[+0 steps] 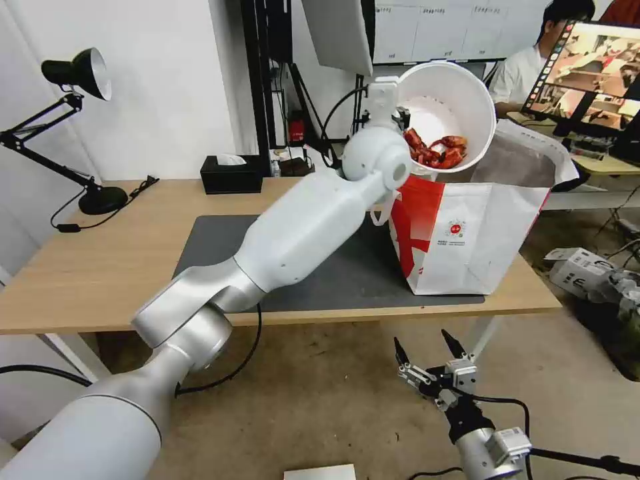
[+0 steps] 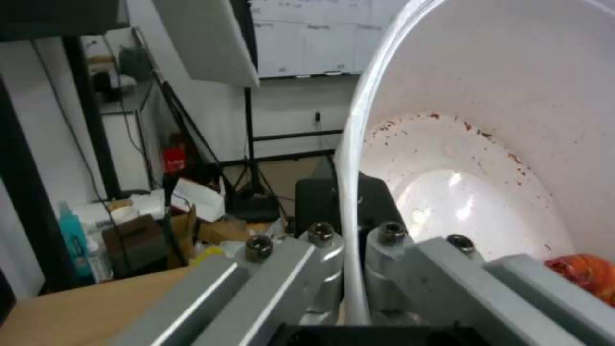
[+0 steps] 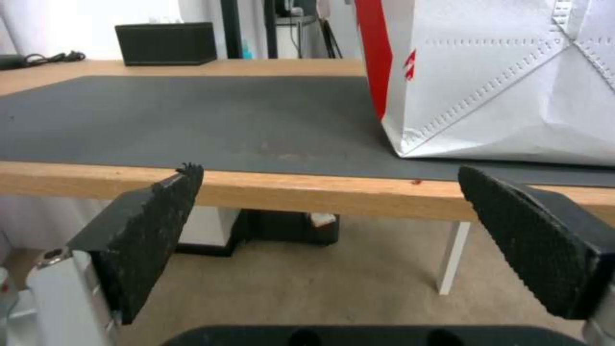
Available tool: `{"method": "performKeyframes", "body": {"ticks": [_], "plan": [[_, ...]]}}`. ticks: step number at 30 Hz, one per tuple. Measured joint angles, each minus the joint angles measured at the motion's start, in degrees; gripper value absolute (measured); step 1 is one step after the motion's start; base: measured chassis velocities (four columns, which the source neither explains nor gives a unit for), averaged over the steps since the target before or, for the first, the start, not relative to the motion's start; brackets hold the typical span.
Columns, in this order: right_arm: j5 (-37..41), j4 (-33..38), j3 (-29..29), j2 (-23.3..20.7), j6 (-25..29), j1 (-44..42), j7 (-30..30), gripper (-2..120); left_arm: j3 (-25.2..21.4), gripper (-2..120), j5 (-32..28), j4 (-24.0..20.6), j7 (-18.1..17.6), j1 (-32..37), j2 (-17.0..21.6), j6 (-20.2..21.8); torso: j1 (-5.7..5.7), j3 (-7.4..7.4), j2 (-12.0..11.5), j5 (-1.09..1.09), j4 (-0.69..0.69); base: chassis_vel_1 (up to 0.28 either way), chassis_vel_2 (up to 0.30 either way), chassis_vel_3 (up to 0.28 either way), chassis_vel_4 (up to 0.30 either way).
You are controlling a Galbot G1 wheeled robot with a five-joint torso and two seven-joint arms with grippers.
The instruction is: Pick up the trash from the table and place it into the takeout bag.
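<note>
Bowl (image 1: 445,110) tipped sideways above bag (image 1: 467,233).

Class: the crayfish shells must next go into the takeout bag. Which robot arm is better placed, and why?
Left. The left gripper clamps the white bowl, tilted above the takeout bag. The right gripper hangs open below the table edge.

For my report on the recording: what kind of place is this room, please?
Probably a lab or office workspace, not a home kitchen: a whiteboard hangs on the back wall, a monitor stands on a neighbouring desk, and a desk lamp sits on the wooden table.
</note>
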Motion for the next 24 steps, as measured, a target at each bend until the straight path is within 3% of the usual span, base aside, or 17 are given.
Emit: {"method": "performKeyframes", "body": {"ticks": [11,21,24], "plan": [[0.00,0.00,0.00,0.00,0.00,0.00,0.00,100,3.94,0,-5.36,-1.94,6.15,-1.47,1.37,3.41,0.00,0.00,0.00,-0.01,0.00,0.000,0.000,0.000,0.000],[0.00,0.00,0.00,0.00,0.00,0.00,0.00,100,6.86,0,-10.09,1.15,13.29,-3.14,1.56,7.41,0.00,0.00,0.00,0.00,0.00,0.000,0.000,0.000,0.000],[0.00,0.00,0.00,0.00,0.00,0.00,0.00,100,6.96,0,-11.55,1.31,16.77,-3.42,1.70,12.23,0.00,0.00,0.00,-0.01,0.00,0.000,0.000,0.000,0.000]]}}
